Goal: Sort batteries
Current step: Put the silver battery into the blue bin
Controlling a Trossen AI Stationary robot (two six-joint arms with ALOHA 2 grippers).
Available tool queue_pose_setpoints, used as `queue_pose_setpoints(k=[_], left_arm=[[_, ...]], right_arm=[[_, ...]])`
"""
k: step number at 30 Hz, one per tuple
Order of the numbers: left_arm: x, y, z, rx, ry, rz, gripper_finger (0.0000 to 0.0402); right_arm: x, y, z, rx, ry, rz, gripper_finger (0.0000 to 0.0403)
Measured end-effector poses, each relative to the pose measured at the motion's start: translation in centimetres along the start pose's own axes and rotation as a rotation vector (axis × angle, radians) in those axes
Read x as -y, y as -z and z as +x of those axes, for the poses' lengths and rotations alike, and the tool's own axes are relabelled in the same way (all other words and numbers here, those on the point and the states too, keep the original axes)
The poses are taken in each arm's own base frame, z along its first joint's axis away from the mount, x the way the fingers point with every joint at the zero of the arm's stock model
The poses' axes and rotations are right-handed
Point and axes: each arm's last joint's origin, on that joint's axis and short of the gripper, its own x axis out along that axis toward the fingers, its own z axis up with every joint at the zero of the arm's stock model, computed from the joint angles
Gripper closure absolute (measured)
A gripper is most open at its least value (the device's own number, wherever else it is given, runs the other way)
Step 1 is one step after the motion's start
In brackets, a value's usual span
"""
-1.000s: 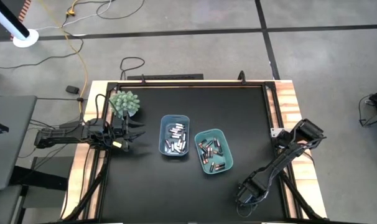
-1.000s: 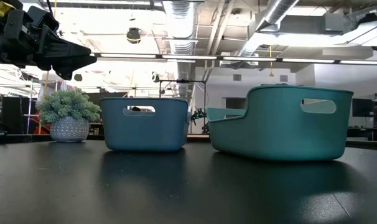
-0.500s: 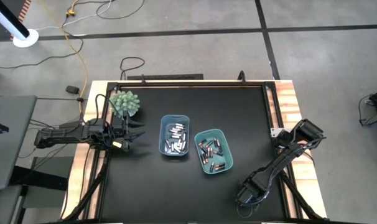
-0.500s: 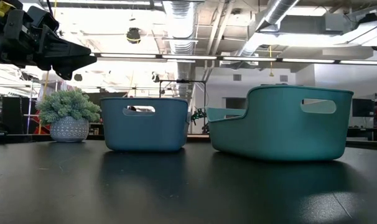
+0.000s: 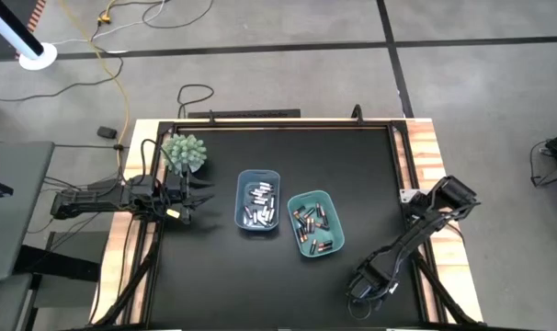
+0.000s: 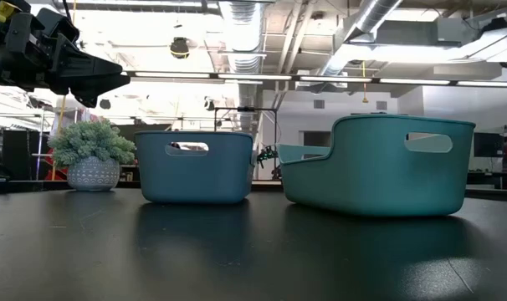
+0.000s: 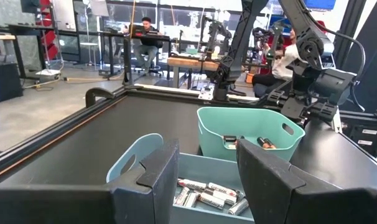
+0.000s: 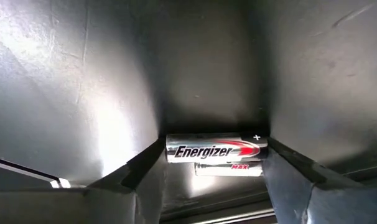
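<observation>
- Batteries point(image 5: 258, 205) fill two bins at mid-frame of the high view: the blue bin point(image 5: 241, 198) on the left holds mostly silvery-white cells, and the teal bin point(image 5: 334, 221) to its lower right holds dark, copper-ended ones.
- Sorting looks nearly done, judging by how cleanly the two kinds are split; no loose cells show on the bare table point(image 5: 288, 152) in the high view.
- Two cells are left: a silver battery point(image 8: 214, 150) sits crosswise between the right gripper's point(image 8: 216, 163) fingers in the right wrist view, another just under it on the tabletop.
- That right gripper point(image 5: 366, 280) is low at the lower right of the high view, well apart from both bins. Its jaws stand part open, one on either end of the cell; whether they press on it I cannot tell.
- Left gripper point(image 5: 198, 196) hangs at the left of the frame, beside the plant point(image 5: 184, 152), aimed at the blue bin. Its fingers point(image 7: 154, 171) are part open and hold nothing.
- Remaining, as I judge it: lift this silver cell and drop it in the blue bin with its like, then the other.
</observation>
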Motion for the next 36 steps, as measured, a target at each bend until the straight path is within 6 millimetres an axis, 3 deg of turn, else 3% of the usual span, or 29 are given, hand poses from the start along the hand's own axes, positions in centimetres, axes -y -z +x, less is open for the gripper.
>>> queue_pose_setpoints(k=[15, 27, 32, 36], left_arm=[[0.0, 0.0, 0.0, 0.0, 0.0, 0.0, 0.0244], [0.0, 0.0, 0.0, 0.0, 0.0, 0.0, 0.0244], [0.0, 0.0, 0.0, 0.0, 0.0, 0.0, 0.0244], [0.0, 0.0, 0.0, 0.0, 0.0, 0.0, 0.0244]], right_arm=[[0.1, -0.1, -1.0, 0.049, -0.042, 0.058, 0.0174], [2.6, 3.8, -8.1, 0.375, -0.338, 0.239, 0.0174], [4.3, 5.4, -10.9, 0.637, -0.501, 0.297, 0.0174], [5.6, 5.3, -13.1, 0.917, -0.615, 0.352, 0.0174]])
